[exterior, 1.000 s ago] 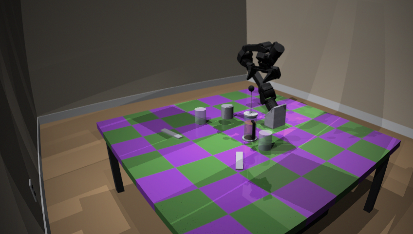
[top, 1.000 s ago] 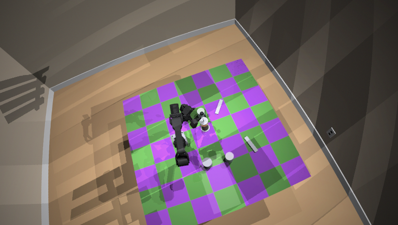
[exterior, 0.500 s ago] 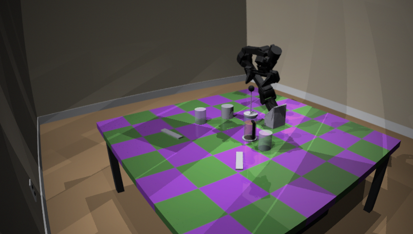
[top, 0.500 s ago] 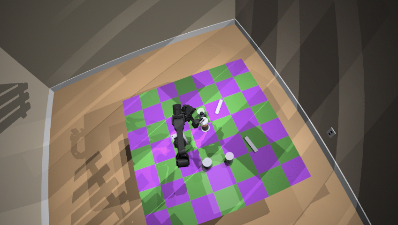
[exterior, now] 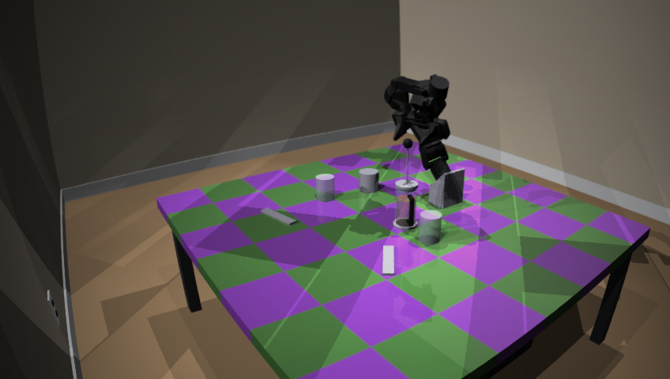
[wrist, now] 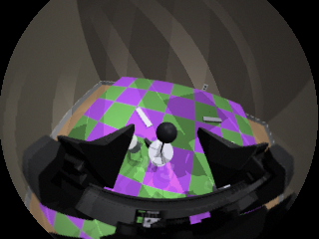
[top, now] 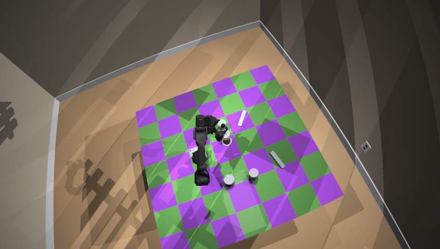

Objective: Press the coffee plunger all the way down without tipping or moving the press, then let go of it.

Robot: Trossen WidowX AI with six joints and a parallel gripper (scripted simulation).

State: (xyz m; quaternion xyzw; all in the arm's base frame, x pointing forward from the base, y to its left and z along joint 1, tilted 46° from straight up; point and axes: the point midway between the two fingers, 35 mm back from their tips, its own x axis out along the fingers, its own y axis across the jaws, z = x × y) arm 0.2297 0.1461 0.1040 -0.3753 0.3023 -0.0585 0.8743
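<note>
The coffee press stands upright on the checkered table, with a dark handle on its side. Its plunger rod stands tall above the white lid, topped by a black knob. My gripper is open and empty, close to the knob. In the wrist view the knob appears midway between the spread fingertips. Its exact depth relative to the tips is unclear. No finger visibly touches it.
A pale cylinder stands close beside the press. Two more cylinders stand farther off. Two flat bars lie on the table. A grey wedge-shaped block is near the arm's base.
</note>
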